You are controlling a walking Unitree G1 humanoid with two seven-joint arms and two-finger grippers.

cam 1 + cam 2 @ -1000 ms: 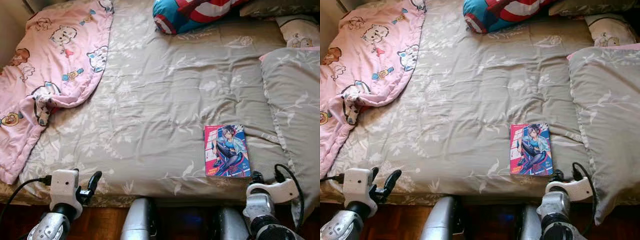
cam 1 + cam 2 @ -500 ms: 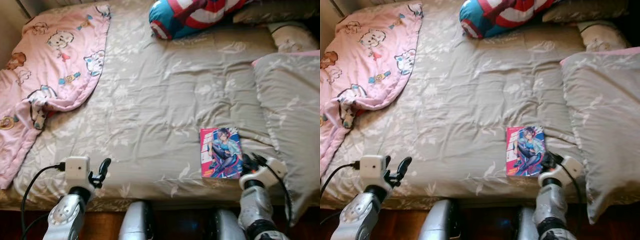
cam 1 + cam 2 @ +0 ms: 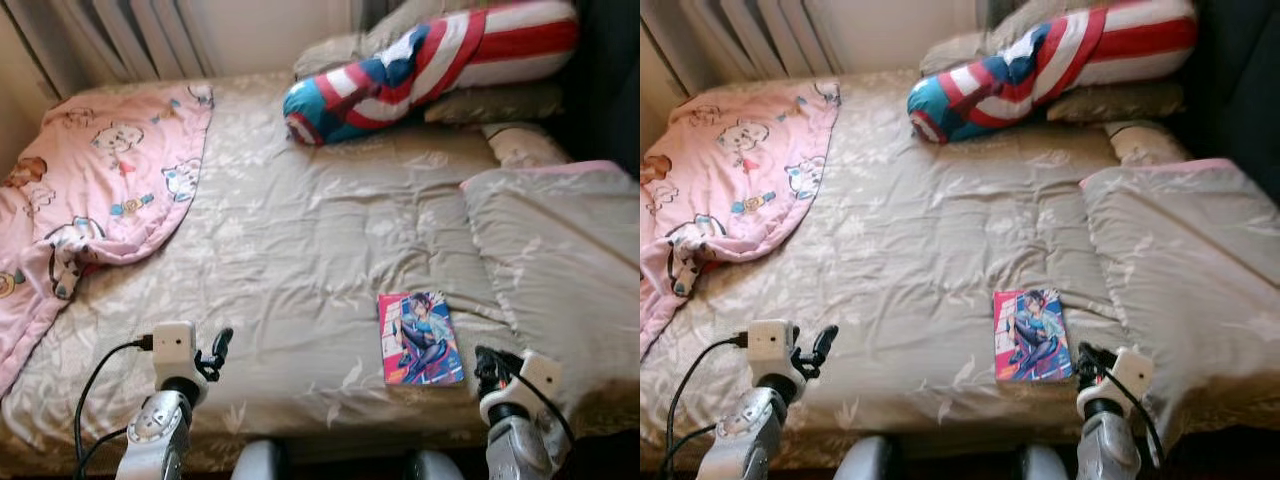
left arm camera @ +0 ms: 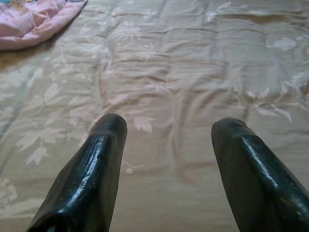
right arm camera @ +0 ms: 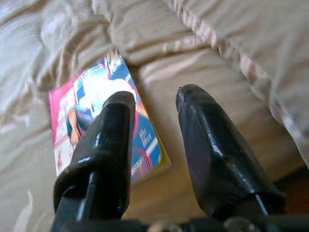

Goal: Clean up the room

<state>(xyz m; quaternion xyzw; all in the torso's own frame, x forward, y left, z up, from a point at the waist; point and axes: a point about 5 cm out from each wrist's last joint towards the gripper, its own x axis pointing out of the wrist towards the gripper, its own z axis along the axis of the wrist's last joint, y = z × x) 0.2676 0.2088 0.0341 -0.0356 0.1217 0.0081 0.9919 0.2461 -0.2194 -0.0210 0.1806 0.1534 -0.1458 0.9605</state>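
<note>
Flat on the beige floral bedspread (image 3: 300, 230), near the bed's front edge: a comic book (image 3: 419, 338) with a bright pink and blue cover, face up. Just right of the book and slightly nearer the bed's edge, the right gripper (image 3: 487, 362), fingers parted with a clear gap between them, holding nothing; in its wrist view one finger (image 5: 104, 145) overlaps the book's cover (image 5: 94, 128) while the other sits over bare bedspread, contact with the book impossible to judge. Well left of the book, at about the same depth on the bed, the left gripper (image 3: 218, 348), fingers (image 4: 91, 169) spread wide over plain bedspread, empty. Right of the book, a folded beige duvet (image 3: 560, 260) with a pink edge. Far left of the book, a pink cartoon-print blanket (image 3: 90, 190) rumpled along the bed's side. Beyond the book, at the head of the bed, a long red, white and blue bolster pillow (image 3: 420, 60) lying across beige pillows (image 3: 500, 100).
</note>
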